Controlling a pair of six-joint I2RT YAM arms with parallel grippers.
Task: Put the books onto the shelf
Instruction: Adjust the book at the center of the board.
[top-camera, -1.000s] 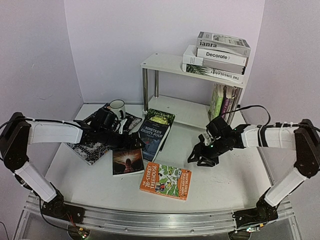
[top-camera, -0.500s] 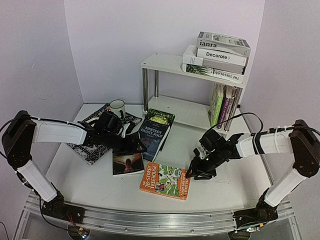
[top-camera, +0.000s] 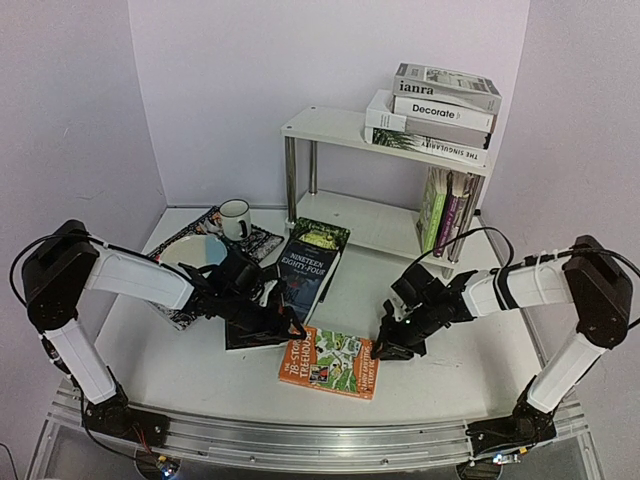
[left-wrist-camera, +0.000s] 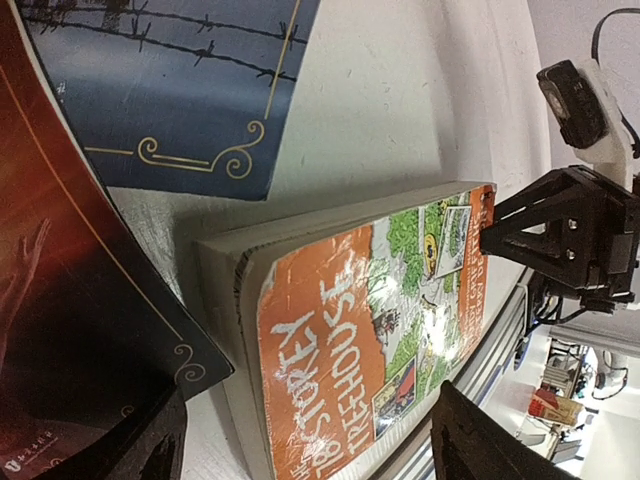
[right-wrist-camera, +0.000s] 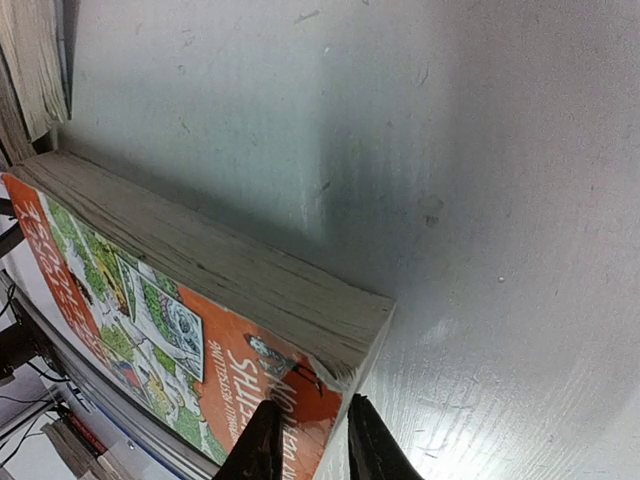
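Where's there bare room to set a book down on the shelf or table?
Shelf top: left half bare, beside the stacked books. Lower board: bare left of the upright books. Table: bare front left, beside the orange book. Crowded around the mat and mug.

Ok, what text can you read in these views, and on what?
"ianra": top grey book on the shelf.
"Decorate": white book beneath it.
"THE SINGULARITY": bottom book of that stack.
"NINETEEN EIGHTY-FOUR": dark blue book on the table.
"STOREY TREEHOUSE": orange book.
Upright books' spines: too small to read.
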